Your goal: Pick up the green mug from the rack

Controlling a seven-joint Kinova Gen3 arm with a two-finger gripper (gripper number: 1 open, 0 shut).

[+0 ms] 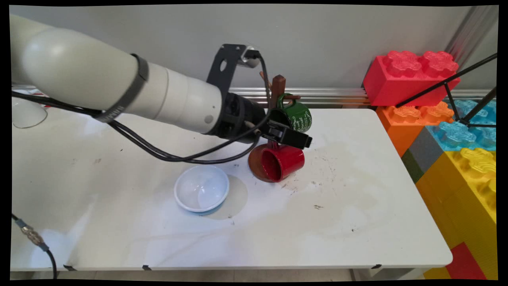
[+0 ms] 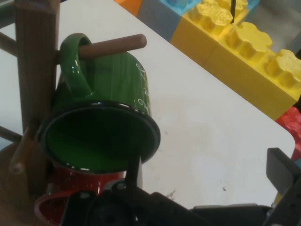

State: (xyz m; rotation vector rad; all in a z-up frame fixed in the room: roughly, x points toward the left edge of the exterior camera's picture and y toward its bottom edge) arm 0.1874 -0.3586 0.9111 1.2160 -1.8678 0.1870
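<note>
A brown wooden mug tree (image 1: 278, 83) stands at the back middle of the table. A green mug (image 1: 298, 116) hangs by its handle from one of its pegs. Below it a red mug (image 1: 283, 162) hangs from a lower peg over the tree's round base, mouth facing front left. My gripper (image 1: 293, 139) hovers just above the red mug and under the green one. In the hand view the green mug (image 2: 113, 94) fills the upper left on its peg, the red mug (image 2: 70, 181) shows beneath it, and the gripper (image 2: 207, 169) is open with bare table between its fingers.
A white and blue bowl (image 1: 201, 188) sits left of the tree, nearer the front. Large toy blocks, red (image 1: 408, 77), orange, blue and yellow (image 1: 468, 186), stack along the table's right edge. Black cables hang from the arm over the table's middle.
</note>
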